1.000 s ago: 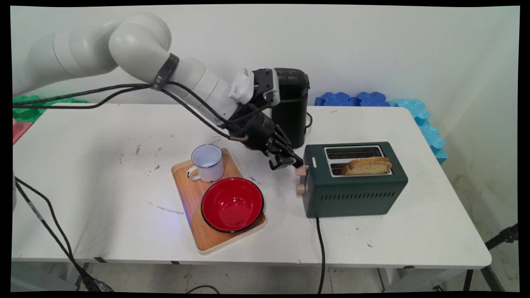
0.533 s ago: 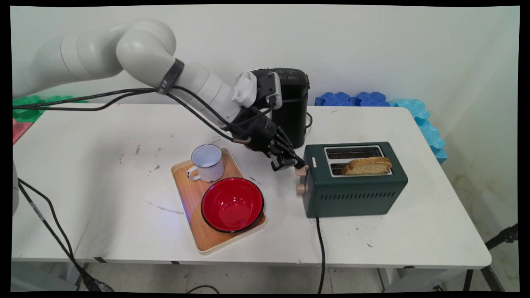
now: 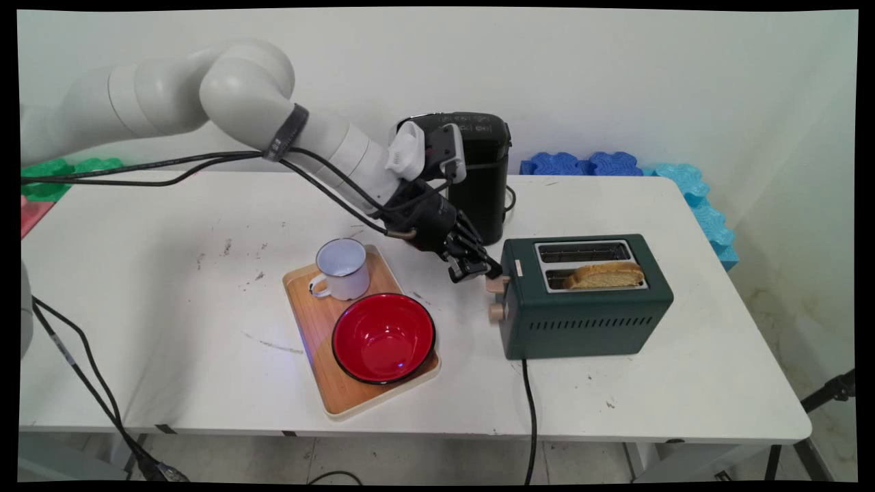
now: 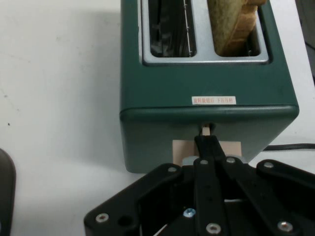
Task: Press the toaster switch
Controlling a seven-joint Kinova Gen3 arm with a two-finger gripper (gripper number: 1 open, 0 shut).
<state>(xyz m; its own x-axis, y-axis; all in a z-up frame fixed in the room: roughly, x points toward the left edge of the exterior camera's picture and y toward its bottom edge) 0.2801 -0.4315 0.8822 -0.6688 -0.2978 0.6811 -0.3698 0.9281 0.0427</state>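
At the left of the white table (image 3: 137,287), a wooden tray (image 3: 311,321) carries a white enamel mug (image 3: 342,268) at its far end and a red bowl (image 3: 383,337) at its near end. Neither touches the arm.

To the right of the tray, the gripper (image 3: 478,268) slopes down from the upper left and points rightward at the left end face of the green toaster (image 3: 588,314). In the hand view the fingers (image 4: 209,147) lie pressed together into one narrow black bar, clenched with nothing between them. The tip of that bar rests on top of the tan lever (image 4: 206,130), where it sticks out of its slot above a tan plate. So the lever lies directly under the fingertips, and its travel runs straight down the toaster's end face toward the round tan knob (image 3: 496,312) below it.

Behind the gripper, near the wall, stands a black kettle-like appliance (image 3: 482,171), partly hidden by the wrist and apart from the fingers.

Further right, the toaster's long axis runs left to right across the table, away from the gripper. Its far slot is empty. A slice of bread (image 3: 605,275) sits in the near slot, its crust showing above the rim. A black cord (image 3: 530,417) drops from the toaster's front over the table edge.
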